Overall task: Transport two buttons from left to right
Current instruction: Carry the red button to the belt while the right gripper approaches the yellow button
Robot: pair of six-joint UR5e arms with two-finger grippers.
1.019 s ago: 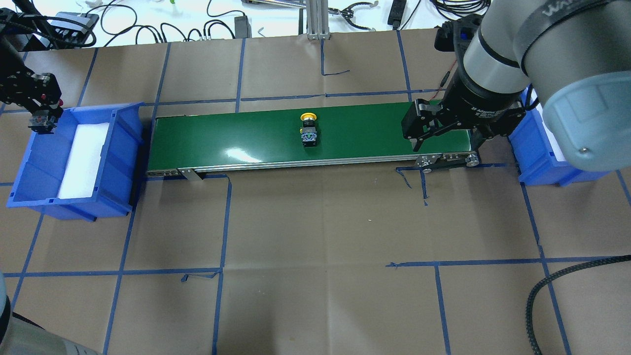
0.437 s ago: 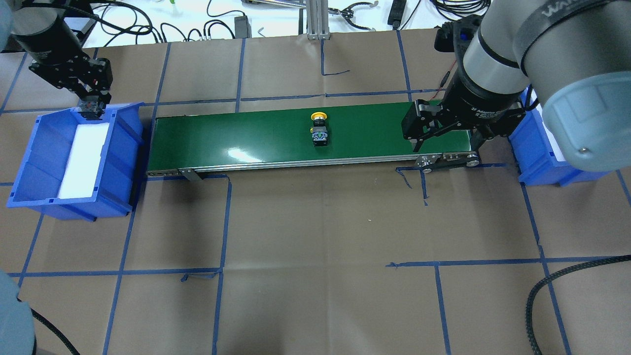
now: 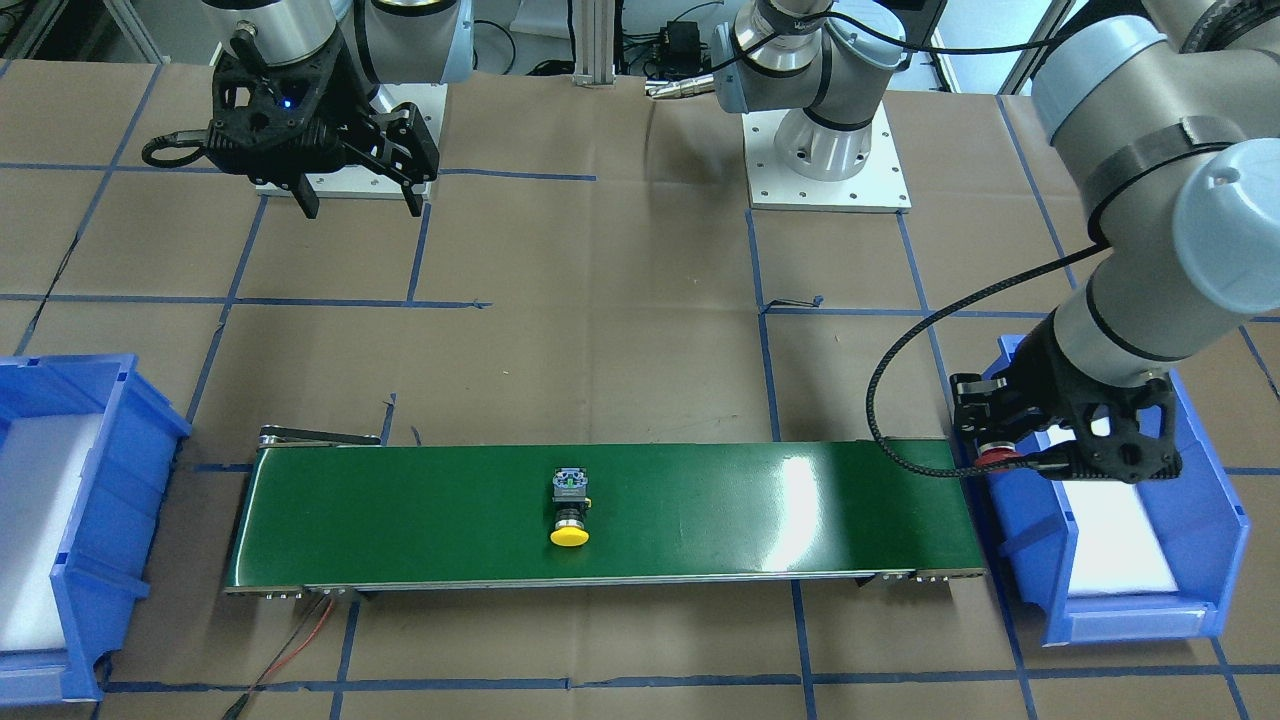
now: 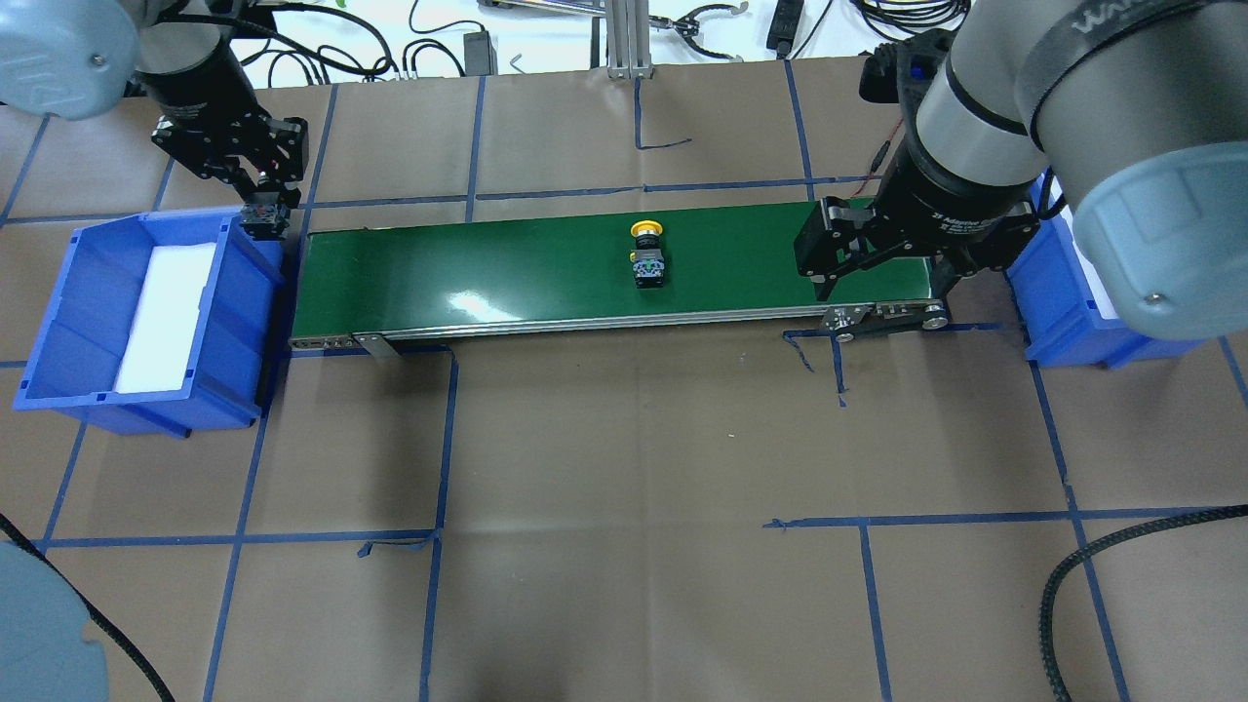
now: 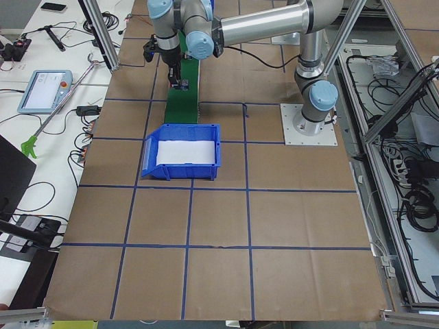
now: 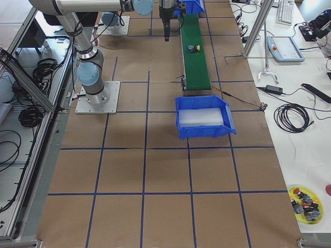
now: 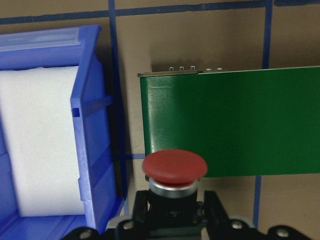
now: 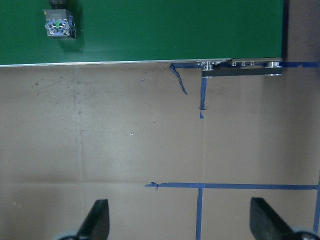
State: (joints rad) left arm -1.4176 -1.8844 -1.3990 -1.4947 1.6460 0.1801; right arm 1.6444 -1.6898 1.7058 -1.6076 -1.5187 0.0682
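Note:
My left gripper (image 4: 265, 213) is shut on the red-capped button (image 7: 174, 167), cap pointing away from the wrist. It hangs over the gap between the left blue bin (image 4: 242, 312) and the left end of the green conveyor belt (image 4: 468, 273). From the front the red cap (image 3: 996, 459) shows at the belt's end. The yellow-capped button (image 4: 647, 255) lies on its side on the belt, right of the middle; it also shows in the right wrist view (image 8: 60, 24). My right gripper (image 4: 877, 283) is open and empty, high up by the belt's right end.
A second blue bin (image 4: 1048, 322) with white foam stands past the belt's right end. The left bin also holds a white foam pad (image 4: 161, 312). Brown paper with blue tape lines covers the table. A black cable (image 4: 1082, 575) lies at the near right.
My left gripper has carried the red button rightward, from beyond the left bin's far corner to the belt's left end. The yellow button has ridden right on the belt. The right arm has not moved.

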